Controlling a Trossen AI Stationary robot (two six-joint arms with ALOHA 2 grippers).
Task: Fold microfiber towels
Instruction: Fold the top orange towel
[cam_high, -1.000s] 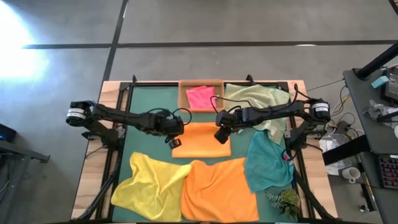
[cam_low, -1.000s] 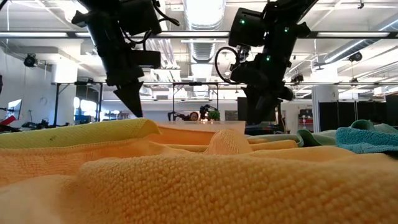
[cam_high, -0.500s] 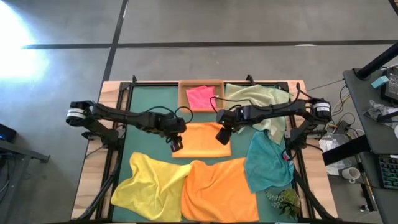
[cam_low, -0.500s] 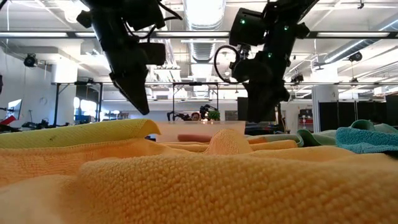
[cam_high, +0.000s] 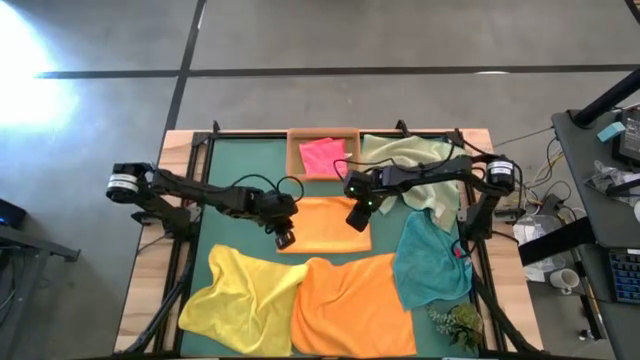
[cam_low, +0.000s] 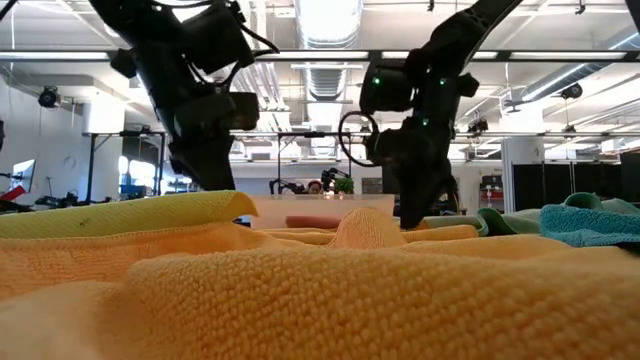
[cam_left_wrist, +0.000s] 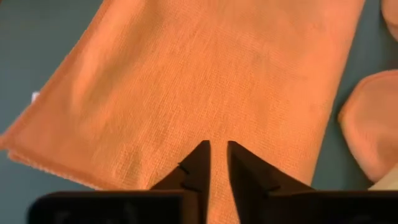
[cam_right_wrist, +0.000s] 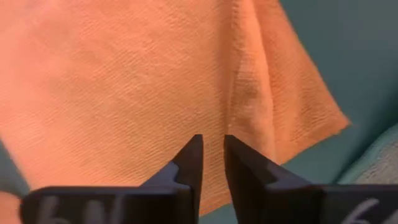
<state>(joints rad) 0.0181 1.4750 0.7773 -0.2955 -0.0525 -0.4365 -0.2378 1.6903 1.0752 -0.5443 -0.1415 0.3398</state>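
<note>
Orange folded towel (cam_high: 323, 223) mid-mat, left gripper (cam_high: 284, 238) and right gripper (cam_high: 356, 220) over its left and right sides, jaws narrow

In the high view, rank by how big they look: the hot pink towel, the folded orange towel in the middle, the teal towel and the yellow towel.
1. Yellow towel, largest, spread and rumpled.
2. Teal towel.
3. Folded orange towel; it looks close to the teal one, so that order is unsure.
4. Hot pink towel, clearly smallest.
</note>
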